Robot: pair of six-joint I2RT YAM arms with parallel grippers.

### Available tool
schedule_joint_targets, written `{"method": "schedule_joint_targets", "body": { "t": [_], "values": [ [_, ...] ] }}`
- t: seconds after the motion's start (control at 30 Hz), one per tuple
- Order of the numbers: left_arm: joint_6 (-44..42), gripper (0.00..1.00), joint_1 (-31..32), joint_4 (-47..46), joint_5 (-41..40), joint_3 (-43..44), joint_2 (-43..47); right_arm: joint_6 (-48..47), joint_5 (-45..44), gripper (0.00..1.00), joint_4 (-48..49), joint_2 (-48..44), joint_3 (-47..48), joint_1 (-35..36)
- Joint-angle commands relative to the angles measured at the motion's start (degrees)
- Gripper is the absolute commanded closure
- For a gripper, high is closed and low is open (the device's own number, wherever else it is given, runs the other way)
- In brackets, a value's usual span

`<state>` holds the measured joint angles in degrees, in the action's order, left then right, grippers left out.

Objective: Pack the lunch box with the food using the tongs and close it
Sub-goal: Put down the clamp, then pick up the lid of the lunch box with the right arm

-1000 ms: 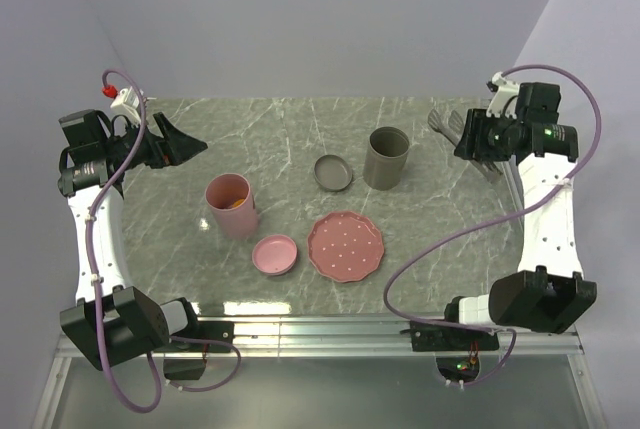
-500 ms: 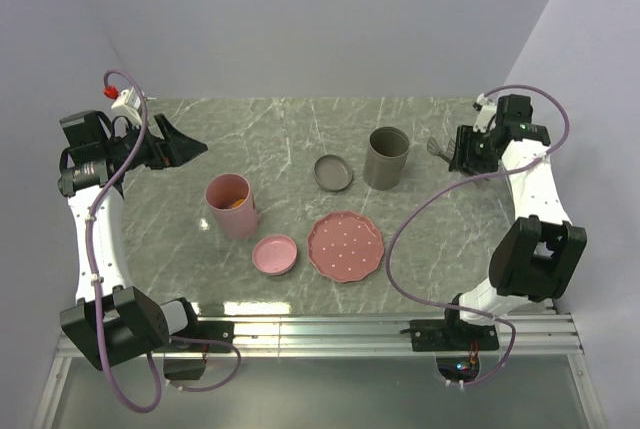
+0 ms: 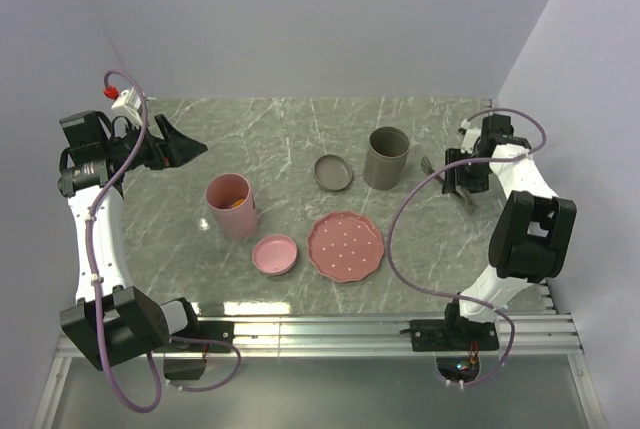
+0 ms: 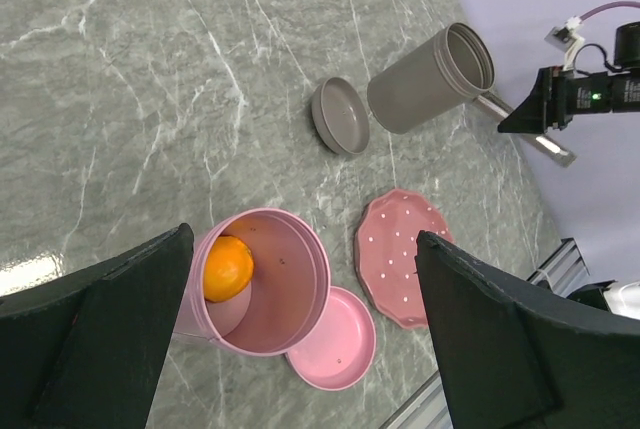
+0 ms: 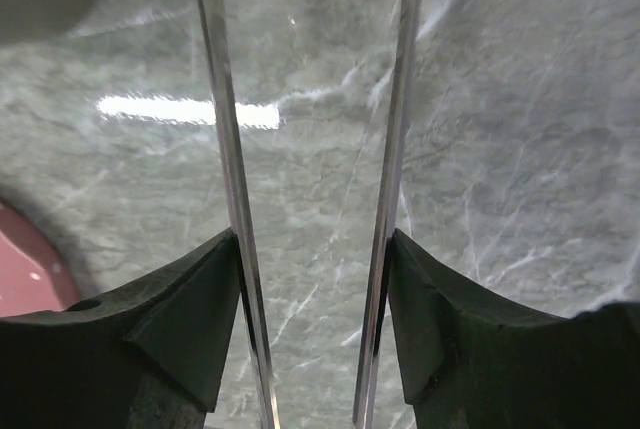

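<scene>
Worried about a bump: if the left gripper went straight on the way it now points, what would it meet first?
Most likely nothing close by; it would pass above the pink cup holding the orange piece, which sits between the fingers of the open left gripper in its wrist view; depth is unclear.

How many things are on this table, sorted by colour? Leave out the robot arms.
Pink: 3 (pink pot, pink lid, pink plate)
Grey: 3 (grey pot, grey lid, tongs)
Orange: 1 (orange food piece, inside the pink pot)
Total: 7
</scene>
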<state>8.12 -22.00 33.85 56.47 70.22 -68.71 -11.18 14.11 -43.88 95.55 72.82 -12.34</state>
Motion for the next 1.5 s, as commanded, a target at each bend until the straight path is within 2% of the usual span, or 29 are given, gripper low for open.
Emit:
{"method": "schedule_joint_targets", "body": {
  "t": [0.0,0.4,0.47,0.5,0.57,0.77,0.97,1.03,1.23,1.37,1.47],
  "values": [
    [-2.14,0.01,-0.33,0.60,-0.04,0.18,1.91,-3.14,-0.49,0.36,1.25,0.43,-1.71,-0.32],
    [-4.34,0.01,-0.33,2.10,-0.74,0.98,0.85,-8.68,-2.68,0.22,-0.33,3.85,-7.69,0.03],
    [-4.69,0.00,-0.33,2.98,-0.40,1.15,0.94,-8.95,-2.86,0.13,-0.24,4.12,-8.04,0.03],
    [-4.87,0.00,-0.33,3.15,-0.31,1.41,1.03,-8.95,-2.95,0.13,-0.16,4.29,-8.22,0.03],
    [-5.13,0.01,-0.33,3.77,-0.57,2.03,1.29,-9.04,-2.86,0.01,0.02,4.21,-8.57,0.12],
    [-6.19,0.01,-0.33,5.18,-0.66,3.43,1.38,-8.86,-2.16,0.00,-1.21,2.46,-8.04,0.21],
    [-7.50,0.01,-0.33,7.19,-0.57,3.96,1.47,-10.61,-1.81,0.00,-5.33,-5.71,-4.62,0.21],
    [-11.27,0.01,-0.33,9.56,-0.22,4.49,1.47,-12.19,-0.32,0.00,-7.78,-9.05,-2.95,0.21],
    [-15.24,0.01,-0.41,12.56,0.66,4.67,3.14,-19.14,11.10,0.00,-11.23,-19.16,-1.54,1.26],
    [-16.29,0.01,-0.41,14.40,2.24,4.67,3.58,-20.99,15.33,0.00,-12.02,-24.34,-1.27,7.13],
    [-18.05,0.01,-0.24,15.28,1.46,4.14,4.28,-20.54,12.18,0.00,-8.95,-28.12,-3.20,18.54]
  ]
}}
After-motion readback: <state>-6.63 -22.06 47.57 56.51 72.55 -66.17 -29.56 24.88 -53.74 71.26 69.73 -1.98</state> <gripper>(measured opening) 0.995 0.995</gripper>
